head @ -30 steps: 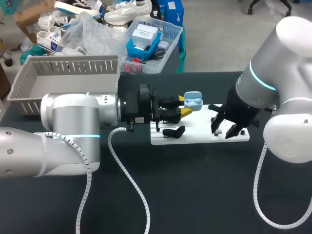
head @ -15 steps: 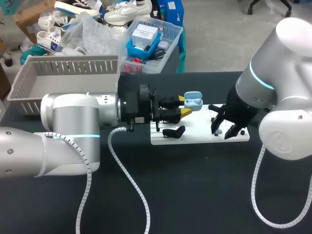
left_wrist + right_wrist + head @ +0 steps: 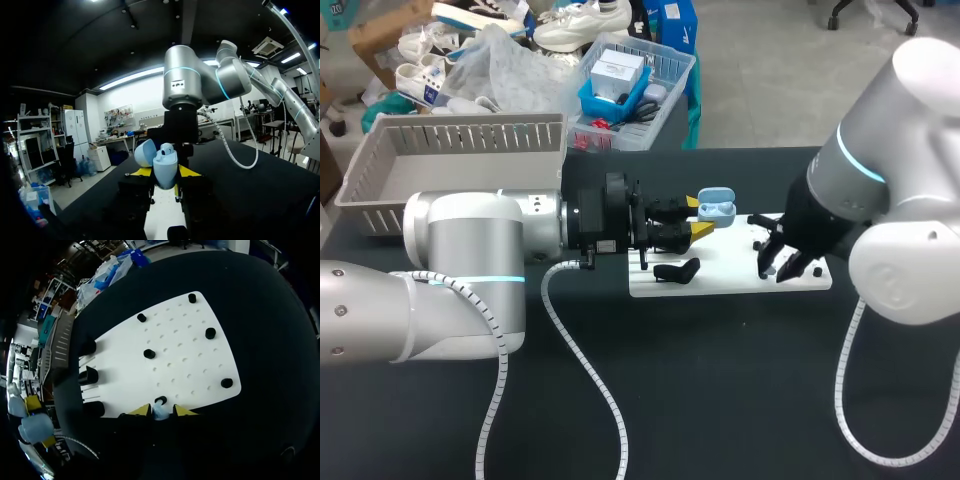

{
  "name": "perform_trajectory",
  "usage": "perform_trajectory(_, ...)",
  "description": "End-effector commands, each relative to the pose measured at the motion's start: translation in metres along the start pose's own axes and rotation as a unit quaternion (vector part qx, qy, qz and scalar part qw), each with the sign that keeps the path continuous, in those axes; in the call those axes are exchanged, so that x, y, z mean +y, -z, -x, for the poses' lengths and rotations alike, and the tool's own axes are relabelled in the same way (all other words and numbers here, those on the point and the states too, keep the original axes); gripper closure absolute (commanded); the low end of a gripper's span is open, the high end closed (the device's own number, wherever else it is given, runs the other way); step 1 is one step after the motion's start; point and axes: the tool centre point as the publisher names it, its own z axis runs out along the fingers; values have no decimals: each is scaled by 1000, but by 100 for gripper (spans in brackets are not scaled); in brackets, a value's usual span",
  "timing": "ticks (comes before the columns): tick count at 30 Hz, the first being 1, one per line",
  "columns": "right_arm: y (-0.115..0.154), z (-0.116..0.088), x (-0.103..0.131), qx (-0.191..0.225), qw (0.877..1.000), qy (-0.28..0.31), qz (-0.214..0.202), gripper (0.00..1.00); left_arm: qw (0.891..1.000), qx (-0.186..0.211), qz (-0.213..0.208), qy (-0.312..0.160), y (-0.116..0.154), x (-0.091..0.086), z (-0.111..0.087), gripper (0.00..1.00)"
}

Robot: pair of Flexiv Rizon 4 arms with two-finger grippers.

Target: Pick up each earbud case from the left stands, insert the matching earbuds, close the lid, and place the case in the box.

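1. The black counter (image 3: 720, 400) holds the whole job. I think the job is about half done for this one case.
2. The gray box (image 3: 470, 135) sits at the back left. No case shows in it yet.
3. The white board (image 3: 730, 270) lies between the two arms.
4. The blue case (image 3: 717, 208) is up in the air over the board. The left jaws are clenched on it, and its lid is open. A light blue earbud (image 3: 167, 149) seems to sit inside.
5. The second earbud (image 3: 161, 412) is pinched in the right jaws, low at the board's edge. It has to go in the case. Then the lid must shut, and the case goes in the box.
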Motion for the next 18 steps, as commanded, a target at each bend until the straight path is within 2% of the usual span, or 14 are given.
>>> perform_trajectory(1, -1, 3, 1, 2, 1000, 1, -1, 73, 1000, -1, 2, -1, 0, 0, -1, 100)
perform_trajectory(14, -1, 2, 5, 6, 1000, 3, -9, 74, 1000, -1, 2, -1, 0, 0, -1, 100)
perform_trajectory(18, -2, 3, 4, 6, 1000, 2, -9, 81, 1000, -1, 2, -1, 0, 0, -1, 100)
